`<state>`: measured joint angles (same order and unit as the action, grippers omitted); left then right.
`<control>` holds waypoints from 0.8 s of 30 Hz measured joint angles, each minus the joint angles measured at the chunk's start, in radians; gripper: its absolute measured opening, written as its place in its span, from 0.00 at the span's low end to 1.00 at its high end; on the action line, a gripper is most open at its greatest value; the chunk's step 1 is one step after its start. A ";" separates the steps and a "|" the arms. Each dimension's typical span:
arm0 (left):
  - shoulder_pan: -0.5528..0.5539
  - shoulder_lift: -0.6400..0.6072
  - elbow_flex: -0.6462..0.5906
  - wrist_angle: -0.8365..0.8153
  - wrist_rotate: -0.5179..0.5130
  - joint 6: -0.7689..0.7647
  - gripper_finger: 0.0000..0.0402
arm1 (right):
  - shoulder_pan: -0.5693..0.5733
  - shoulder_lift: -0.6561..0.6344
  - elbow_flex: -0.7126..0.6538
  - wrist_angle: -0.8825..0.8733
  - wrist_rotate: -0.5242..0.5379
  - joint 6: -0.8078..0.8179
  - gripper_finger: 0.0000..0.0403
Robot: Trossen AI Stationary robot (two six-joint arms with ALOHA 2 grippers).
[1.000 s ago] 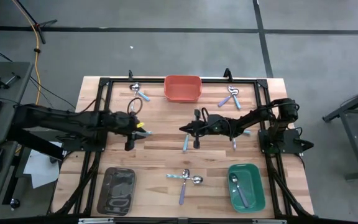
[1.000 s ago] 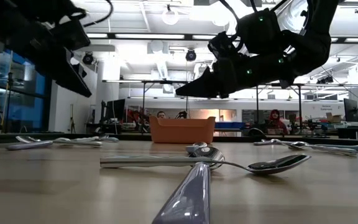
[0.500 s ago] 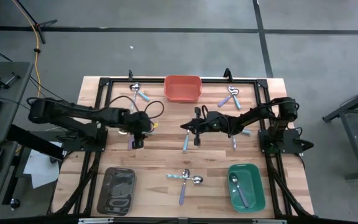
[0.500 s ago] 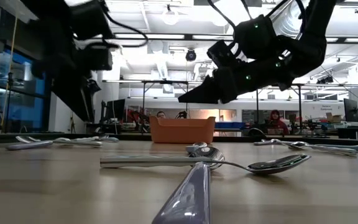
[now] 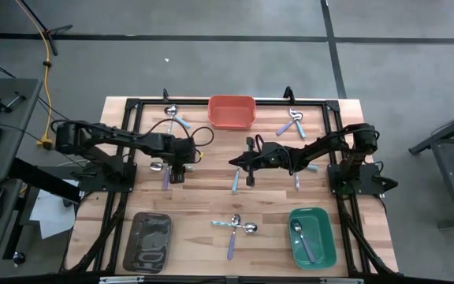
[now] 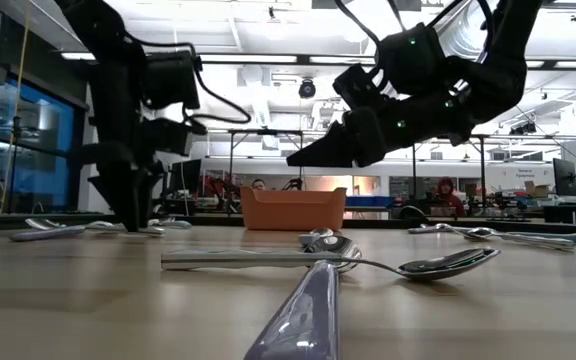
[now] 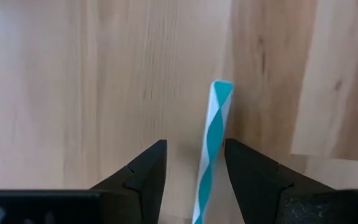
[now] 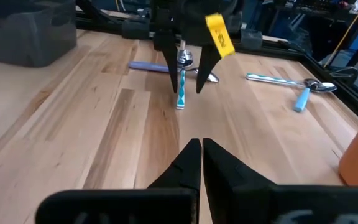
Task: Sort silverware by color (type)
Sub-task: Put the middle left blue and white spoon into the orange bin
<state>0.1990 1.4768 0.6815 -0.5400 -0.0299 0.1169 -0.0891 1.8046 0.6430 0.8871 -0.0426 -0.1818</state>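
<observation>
My left gripper (image 5: pixel 176 173) points straight down at the table's left-middle, open. Its fingers stand on either side of a teal-and-white striped spoon handle (image 7: pixel 213 140) that lies flat on the wood; I see no touch. The right wrist view shows that gripper (image 8: pixel 184 90) over the same spoon (image 8: pixel 180 93). A lavender-handled spoon (image 5: pixel 165 177) lies just beside it. My right gripper (image 5: pixel 233 163) hovers shut above the table's middle, over a light-blue spoon (image 5: pixel 236 182).
An orange bin (image 5: pixel 232 111) stands at the far edge, a green bin (image 5: pixel 321 221) with one spoon at near right, a dark tray (image 5: pixel 150 239) at near left. More spoons lie near centre (image 5: pixel 235 226), far left (image 5: pixel 177 118) and far right (image 5: pixel 294 122).
My left gripper has tipped from a slant to pointing straight down, and come down to the table with its fingers around the striped spoon handle. The spoons have not moved.
</observation>
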 joint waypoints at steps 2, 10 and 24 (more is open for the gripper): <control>0.005 0.016 0.000 0.000 0.002 0.005 0.35 | 0.000 0.000 0.000 0.000 0.000 0.000 0.00; 0.003 0.031 0.003 -0.008 0.017 0.051 0.15 | 0.000 0.000 0.000 0.000 0.000 0.007 0.00; 0.005 0.036 0.093 -0.092 -0.051 0.052 0.04 | 0.000 0.000 0.000 -0.007 0.004 0.009 0.00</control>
<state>0.2037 1.5130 0.7744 -0.6319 -0.0813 0.1689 -0.0891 1.8046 0.6430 0.8800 -0.0387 -0.1730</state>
